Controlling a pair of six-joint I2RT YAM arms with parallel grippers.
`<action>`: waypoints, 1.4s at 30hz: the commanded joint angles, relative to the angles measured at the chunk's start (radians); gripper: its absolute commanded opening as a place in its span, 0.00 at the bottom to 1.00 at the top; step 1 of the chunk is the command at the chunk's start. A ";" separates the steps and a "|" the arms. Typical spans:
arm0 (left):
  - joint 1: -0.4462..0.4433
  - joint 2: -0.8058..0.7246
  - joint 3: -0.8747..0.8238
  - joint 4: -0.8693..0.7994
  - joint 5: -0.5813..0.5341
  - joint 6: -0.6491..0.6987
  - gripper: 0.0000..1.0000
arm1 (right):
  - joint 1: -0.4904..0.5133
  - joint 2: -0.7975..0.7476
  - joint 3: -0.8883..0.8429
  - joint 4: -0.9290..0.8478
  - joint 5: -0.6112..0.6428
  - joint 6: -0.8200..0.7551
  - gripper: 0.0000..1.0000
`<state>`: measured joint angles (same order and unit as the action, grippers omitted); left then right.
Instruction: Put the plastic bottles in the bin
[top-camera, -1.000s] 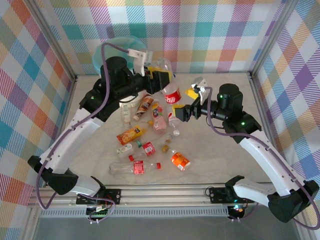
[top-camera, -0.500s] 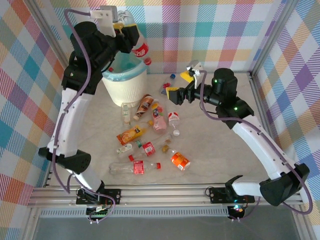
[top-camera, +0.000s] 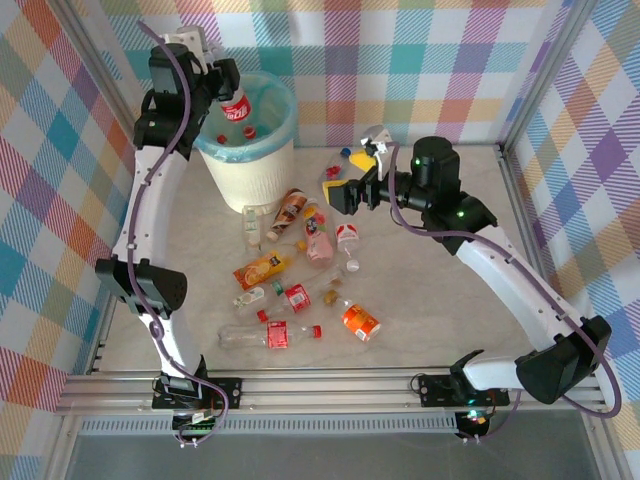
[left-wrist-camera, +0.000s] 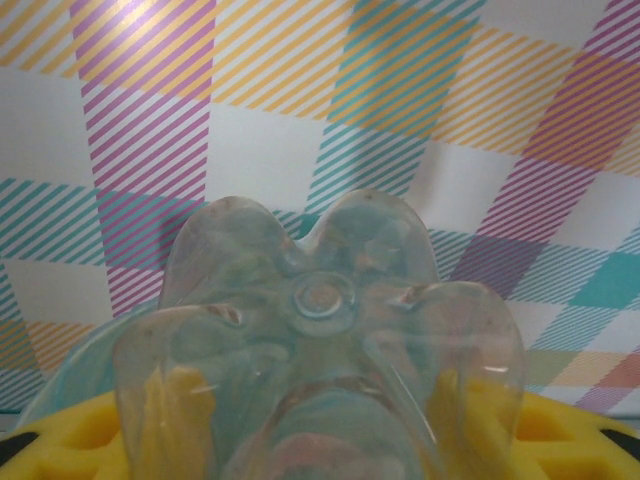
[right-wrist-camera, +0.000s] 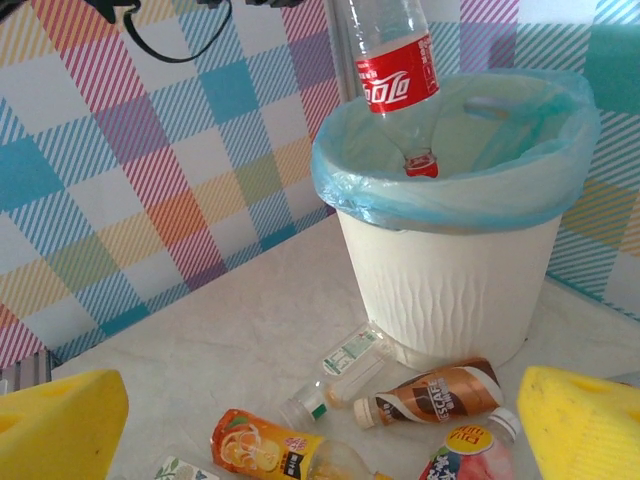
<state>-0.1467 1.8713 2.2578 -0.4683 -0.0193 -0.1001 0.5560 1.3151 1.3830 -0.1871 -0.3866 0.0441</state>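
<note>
Nearest the bases, about a dozen bottles (top-camera: 295, 296) lie scattered on the table (top-camera: 450, 330). Some overlap, so the exact count is unclear. They lie below and nearer than the right gripper (top-camera: 350, 177), none of them touching it. Its yellow pads (right-wrist-camera: 60, 425) stand wide apart with nothing between them.

Beyond the scatter stands one bin (top-camera: 250, 175) at the far left. A brown-labelled bottle (right-wrist-camera: 432, 392) and a clear one (right-wrist-camera: 340, 368) lie at its foot. One cola bottle (top-camera: 237, 108) hangs neck-down over the bin, its red cap inside the rim. The left gripper (top-camera: 226, 90) clamps its base from the side.

The left arm (top-camera: 150, 220) rises tall from its base, wrist bent over the bin. The right arm (top-camera: 500, 270) reaches forward and to the left, elbow out to the right, with its gripper above the table's far side.
</note>
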 joint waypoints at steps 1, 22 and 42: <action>0.010 0.047 -0.040 0.040 0.020 -0.006 0.45 | 0.008 -0.002 -0.010 -0.017 -0.018 0.007 1.00; 0.020 0.151 0.094 -0.095 0.107 -0.071 0.79 | 0.025 0.017 0.026 -0.059 -0.031 -0.027 0.97; -0.202 -0.446 -0.384 -0.142 0.348 0.101 0.75 | 0.026 0.085 0.095 -0.417 0.248 0.065 0.99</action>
<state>-0.3187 1.4837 1.9835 -0.6342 0.2646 -0.0643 0.5770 1.3548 1.4525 -0.4770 -0.2554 0.0673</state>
